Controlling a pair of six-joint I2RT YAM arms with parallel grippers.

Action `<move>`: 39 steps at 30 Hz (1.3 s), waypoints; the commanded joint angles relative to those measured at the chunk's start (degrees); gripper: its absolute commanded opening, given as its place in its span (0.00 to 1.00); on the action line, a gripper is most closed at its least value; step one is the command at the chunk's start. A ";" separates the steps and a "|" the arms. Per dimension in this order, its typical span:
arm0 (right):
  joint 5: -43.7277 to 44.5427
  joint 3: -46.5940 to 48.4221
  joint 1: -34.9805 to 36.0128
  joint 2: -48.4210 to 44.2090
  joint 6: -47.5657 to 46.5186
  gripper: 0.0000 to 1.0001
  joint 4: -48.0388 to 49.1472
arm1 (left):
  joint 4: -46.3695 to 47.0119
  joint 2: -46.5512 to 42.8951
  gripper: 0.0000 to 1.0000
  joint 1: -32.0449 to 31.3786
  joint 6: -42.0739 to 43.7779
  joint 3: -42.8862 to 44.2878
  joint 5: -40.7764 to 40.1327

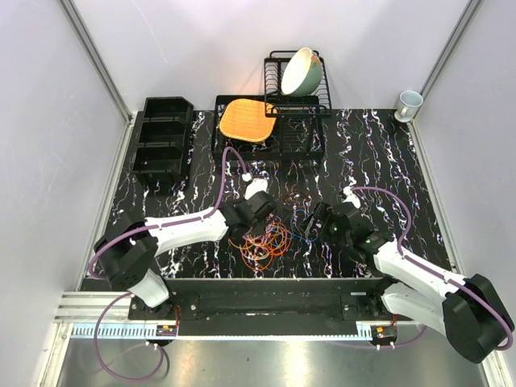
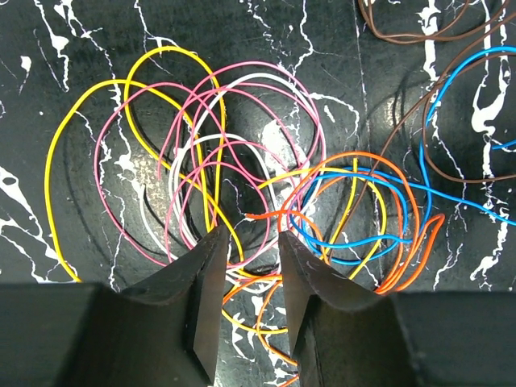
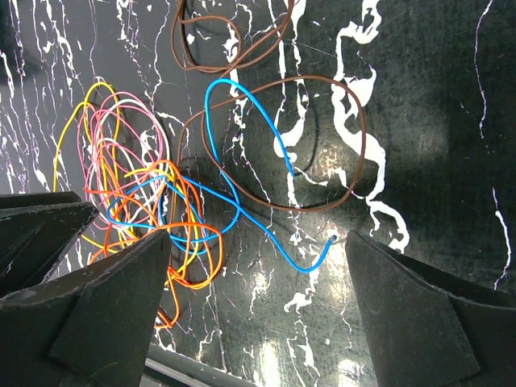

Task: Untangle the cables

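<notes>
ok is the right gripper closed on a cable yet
No, the right gripper stands wide open, and the blue cable and brown cable lie loose on the table, with nothing pinched.

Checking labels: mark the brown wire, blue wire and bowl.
brown wire [image 3: 364,137], right wrist view, loop's right side.
blue wire [image 3: 224,81], right wrist view, arc's top.
bowl [image 1: 300,71], top external view, inner surface.

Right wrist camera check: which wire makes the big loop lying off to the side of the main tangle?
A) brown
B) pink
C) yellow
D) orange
A: the brown wire forms a wide loop to the right of the tangle, where the yellow, pink and orange wires are bunched.
</notes>
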 commanded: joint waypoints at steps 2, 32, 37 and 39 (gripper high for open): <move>0.38 2.41 0.34 0.23 -0.22 0.95 1.28 | 3.19 0.64 0.35 0.34 0.48 -0.38 1.06; 0.03 3.03 0.26 1.72 -0.49 0.96 1.20 | -1.73 -3.66 0.00 0.42 3.47 4.62 -2.54; -0.06 3.03 0.26 1.55 -0.57 0.96 1.20 | -6.73 -6.03 0.15 1.65 1.02 4.54 -4.90; -0.06 3.03 0.34 1.55 -0.57 0.96 1.20 | -8.49 -6.82 0.48 2.79 -0.65 2.97 -5.79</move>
